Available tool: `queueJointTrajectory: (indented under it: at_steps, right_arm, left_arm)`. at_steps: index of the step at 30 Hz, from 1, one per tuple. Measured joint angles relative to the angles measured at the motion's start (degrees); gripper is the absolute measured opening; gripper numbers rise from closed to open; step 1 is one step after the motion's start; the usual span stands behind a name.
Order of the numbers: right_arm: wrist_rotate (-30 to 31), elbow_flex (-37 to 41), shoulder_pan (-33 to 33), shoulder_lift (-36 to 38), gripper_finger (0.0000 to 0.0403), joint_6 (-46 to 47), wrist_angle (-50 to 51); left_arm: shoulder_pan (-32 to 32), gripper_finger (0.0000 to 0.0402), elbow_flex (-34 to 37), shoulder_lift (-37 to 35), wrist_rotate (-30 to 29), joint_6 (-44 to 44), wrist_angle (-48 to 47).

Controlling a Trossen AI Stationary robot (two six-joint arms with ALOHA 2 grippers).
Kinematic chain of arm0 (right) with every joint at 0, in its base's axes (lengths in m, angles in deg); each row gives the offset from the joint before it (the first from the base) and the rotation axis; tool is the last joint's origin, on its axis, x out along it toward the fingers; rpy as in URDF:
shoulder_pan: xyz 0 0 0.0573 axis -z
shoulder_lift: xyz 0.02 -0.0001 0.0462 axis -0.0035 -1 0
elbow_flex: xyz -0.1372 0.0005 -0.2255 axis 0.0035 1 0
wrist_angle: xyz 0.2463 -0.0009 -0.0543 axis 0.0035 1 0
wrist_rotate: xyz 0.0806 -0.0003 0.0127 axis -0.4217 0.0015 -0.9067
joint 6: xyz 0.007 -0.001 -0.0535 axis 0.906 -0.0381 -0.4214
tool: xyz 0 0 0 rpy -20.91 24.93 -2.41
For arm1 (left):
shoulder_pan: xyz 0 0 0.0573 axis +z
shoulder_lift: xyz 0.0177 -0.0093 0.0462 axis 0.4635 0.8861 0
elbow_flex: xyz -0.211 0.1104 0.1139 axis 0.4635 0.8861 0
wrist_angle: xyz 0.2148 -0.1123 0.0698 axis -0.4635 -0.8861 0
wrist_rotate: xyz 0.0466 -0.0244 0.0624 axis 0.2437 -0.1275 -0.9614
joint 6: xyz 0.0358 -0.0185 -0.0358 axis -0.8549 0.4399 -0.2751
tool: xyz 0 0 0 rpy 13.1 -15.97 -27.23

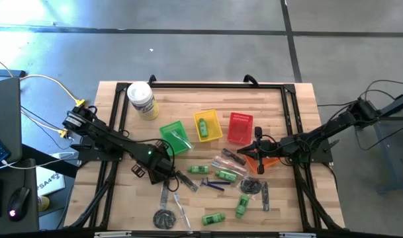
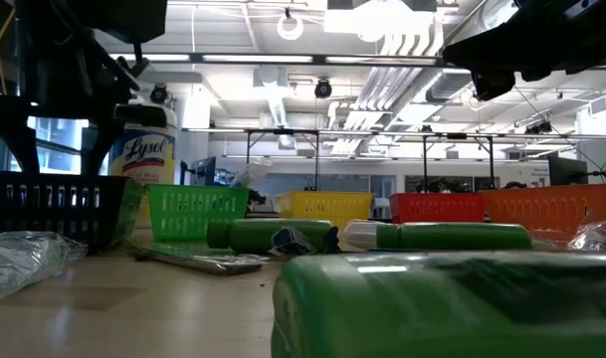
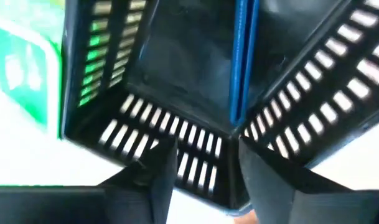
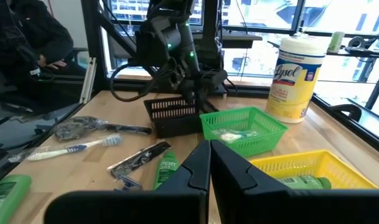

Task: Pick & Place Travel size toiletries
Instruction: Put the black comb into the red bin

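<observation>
My left gripper (image 3: 205, 149) hangs open just over the black basket (image 3: 177, 130), fingers pointing down into it. A dark blue razor (image 3: 240, 62) lies inside, along the basket's floor, clear of the fingers. My right gripper (image 4: 210, 155) is shut on nothing and hovers over the orange basket (image 1: 266, 162), beside the red one (image 1: 239, 128). Green mini bottles (image 1: 200, 170) (image 1: 243, 205), another blue razor (image 1: 212, 186), a dark comb (image 1: 165, 216) and clear-wrapped sticks (image 1: 181, 208) lie loose on the table. One green bottle (image 1: 204, 125) lies in the yellow basket (image 1: 216, 134).
The green basket (image 1: 175, 137) holds a clear packet. The white Lysol canister (image 1: 141, 100) stands near the far left corner. A black frame (image 1: 208, 84) rims the table. In the low view a green bottle (image 2: 432, 298) lies right before the camera. A seated person (image 4: 27, 43) shows beyond the table.
</observation>
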Motion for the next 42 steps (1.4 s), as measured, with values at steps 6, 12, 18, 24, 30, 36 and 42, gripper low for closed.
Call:
queueJointTrajectory:
  at_steps: [6,12,18,24,30,36,42]
  right_arm:
    - [0.0,0.0,0.0,0.0,0.0004,0.0,0.0]
    - [0.0,0.0,0.0,0.0,0.0003,0.0,0.0]
    - [0.0,0.0,0.0,0.0,0.0003,-0.1,0.1]
    - [0.0,0.0,0.0,0.0,0.0002,-1.1,0.2]
    - [0.0,0.0,0.0,0.0,0.0002,-1.5,0.1]
    - [0.0,0.0,0.0,0.0,0.0002,-1.6,0.5]
    - [0.0,0.0,0.0,0.0,0.0002,-3.8,0.5]
  left_arm:
    - [-0.4,0.0171,-8.4,-1.3,-0.7,12.0,-13.9]
    - [-0.4,0.0122,-6.9,-17.1,1.3,19.0,-5.6]
    - [-0.4,0.004,7.9,-38.4,0.4,20.3,28.1]
    - [-0.4,0.0007,26.0,-48.1,0.3,18.6,64.3]
    - [-0.2,0.0001,39.1,-50.1,-8.5,13.8,80.4]
    - [5.1,0.0,44.3,-58.0,-7.2,11.4,79.0]
    - [15.3,0.0,51.2,-66.5,5.3,4.7,82.5]
